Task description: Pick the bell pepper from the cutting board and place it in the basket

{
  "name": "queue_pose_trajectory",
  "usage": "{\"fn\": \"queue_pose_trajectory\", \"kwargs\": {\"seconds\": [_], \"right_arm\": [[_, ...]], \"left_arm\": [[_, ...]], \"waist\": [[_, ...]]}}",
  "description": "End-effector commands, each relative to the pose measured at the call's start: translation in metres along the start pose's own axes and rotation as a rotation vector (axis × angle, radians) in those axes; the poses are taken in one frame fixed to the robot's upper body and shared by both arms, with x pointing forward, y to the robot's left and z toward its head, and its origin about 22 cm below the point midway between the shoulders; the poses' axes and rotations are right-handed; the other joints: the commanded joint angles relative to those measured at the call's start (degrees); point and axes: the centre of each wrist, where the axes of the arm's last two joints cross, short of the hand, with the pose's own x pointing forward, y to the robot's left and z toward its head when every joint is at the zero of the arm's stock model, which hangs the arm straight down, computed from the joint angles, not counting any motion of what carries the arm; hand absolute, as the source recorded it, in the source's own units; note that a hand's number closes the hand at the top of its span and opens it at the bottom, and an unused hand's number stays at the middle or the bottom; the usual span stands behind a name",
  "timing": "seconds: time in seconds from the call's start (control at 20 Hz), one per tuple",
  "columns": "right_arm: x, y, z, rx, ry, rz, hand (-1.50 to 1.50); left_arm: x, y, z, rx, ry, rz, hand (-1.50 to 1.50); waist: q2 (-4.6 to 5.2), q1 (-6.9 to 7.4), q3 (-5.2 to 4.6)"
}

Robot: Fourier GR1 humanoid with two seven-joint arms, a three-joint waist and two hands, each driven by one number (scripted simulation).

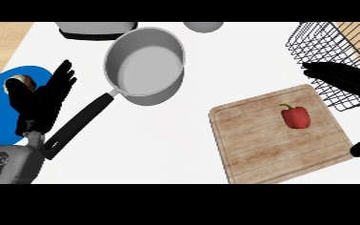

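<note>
A red bell pepper [296,117] lies on the wooden cutting board [260,143] at the lower right. The black wire basket [316,45] stands at the upper right, partly cut off by the view's edge. My right hand [337,75] reaches in from the right edge with straight fingers, open, over the basket's near wall and above the board's far corner, apart from the pepper. My left hand [45,97] rests open at the left, fingers up, beside the pan's handle.
A grey saucepan [145,64] with a black handle [77,124] sits in the counter's middle left. A blue plate [28,74] holding a round brownish item [20,83] lies at the left edge. A grey appliance [95,29] and a bowl [204,26] stand at the back.
</note>
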Motion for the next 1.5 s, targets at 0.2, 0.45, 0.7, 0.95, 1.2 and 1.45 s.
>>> {"fn": "queue_pose_trajectory", "kwargs": {"seconds": [0.2, 0.45, 0.7, 0.95, 1.2, 1.45], "right_arm": [[-0.027, 0.06, -0.025, -0.023, -0.012, -0.068, -1.5], [-0.057, 0.071, -0.042, 0.07, 0.067, 0.002, -1.5], [-0.053, 0.095, -0.061, 0.126, 0.083, 0.041, -1.5], [-0.063, 0.078, -0.04, 0.114, 0.074, 0.05, -1.5], [-0.074, 0.06, -0.021, 0.112, 0.045, 0.007, -1.5], [-0.074, 0.087, -0.039, 0.136, -0.012, -0.023, -1.5]], "left_arm": [[0.009, -0.001, -0.009, 0.005, -0.007, -0.007, 0.0], [-0.005, 0.004, -0.01, 0.003, 0.006, 0.001, 0.0], [-0.007, -0.013, -0.002, 0.011, 0.008, 0.004, 0.0], [0.002, 0.019, -0.009, 0.007, 0.018, 0.032, 0.0], [-0.004, -0.007, 0.008, 0.014, -0.003, 0.0, 0.0], [-0.018, 0.003, -0.01, 0.008, -0.005, -0.008, 0.0]], "waist": [[-0.08, -0.36, -0.04], [0.08, 0.08, -0.04], [-0.01, -0.03, -0.05], [-0.11, -0.45, -0.06], [-0.19, -0.42, -0.06], [-0.1, -0.5, -0.07]]}}
